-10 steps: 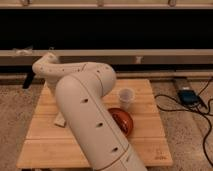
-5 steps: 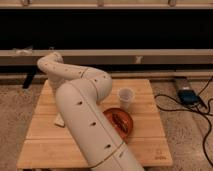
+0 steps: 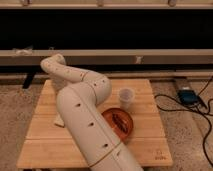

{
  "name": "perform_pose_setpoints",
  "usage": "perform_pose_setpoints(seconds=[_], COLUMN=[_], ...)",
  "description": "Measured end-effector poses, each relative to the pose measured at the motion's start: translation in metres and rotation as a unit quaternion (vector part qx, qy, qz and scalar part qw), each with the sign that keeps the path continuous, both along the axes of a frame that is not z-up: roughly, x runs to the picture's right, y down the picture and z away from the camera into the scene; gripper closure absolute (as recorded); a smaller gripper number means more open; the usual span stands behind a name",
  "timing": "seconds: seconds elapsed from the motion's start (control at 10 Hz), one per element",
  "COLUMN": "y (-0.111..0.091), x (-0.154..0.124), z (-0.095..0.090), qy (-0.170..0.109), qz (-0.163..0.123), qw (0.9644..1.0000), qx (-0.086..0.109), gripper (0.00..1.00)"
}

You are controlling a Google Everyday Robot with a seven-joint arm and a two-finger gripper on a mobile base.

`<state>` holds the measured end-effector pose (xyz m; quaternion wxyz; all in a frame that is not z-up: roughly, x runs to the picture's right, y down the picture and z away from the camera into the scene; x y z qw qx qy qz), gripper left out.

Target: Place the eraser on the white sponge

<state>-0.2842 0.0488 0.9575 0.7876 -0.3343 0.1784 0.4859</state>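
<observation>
1. Locating the eraser fails: none shows; the arm point(image 3: 82, 115) may hide it.
2. A white corner point(image 3: 59, 120) at the arm's left edge may be the sponge.
3. The hand is hidden behind the arm over the left tabletop point(image 3: 145, 137); apart or together cannot be told.
4. Risk: a blind release may miss the sponge; the bowl point(image 3: 120, 109) and cup point(image 3: 126, 97) stand near.

A light wooden slatted table point(image 3: 150, 145) stands on speckled floor point(image 3: 187, 135). On its right half a pale cup point(image 3: 126, 98) stands upright, with a round orange bowl point(image 3: 129, 118) near it, towards the front. At the left, a pale flat corner, probably the white sponge point(image 3: 59, 120), shows beside the arm point(image 3: 85, 115), which hides the gripper
</observation>
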Motion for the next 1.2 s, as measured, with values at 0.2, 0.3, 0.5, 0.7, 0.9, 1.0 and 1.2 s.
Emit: perform_pose_setpoints(seconds=[0.2,0.3,0.5,0.7,0.9,1.0,1.2], y=[0.005,0.009,0.014,0.021,0.024,0.024,0.016], x=[0.001,0.001,0.004,0.011,0.009,0.014,0.023], z=[-0.002,-0.006,-0.011,-0.023,-0.04,-0.053,-0.077], qy=[0.002,0.005,0.013,0.016,0.009,0.009,0.012], qz=[-0.008,-0.01,-0.013,-0.016,-0.017,-0.021,-0.013], qw=[1.0,0.9999,0.9997,0.9995,0.9997,0.9997,0.9971], qx=[-0.004,-0.007,-0.013,-0.02,-0.012,0.012,0.075], gripper=[0.53,0.65,0.82,0.99,1.0,1.0,1.0])
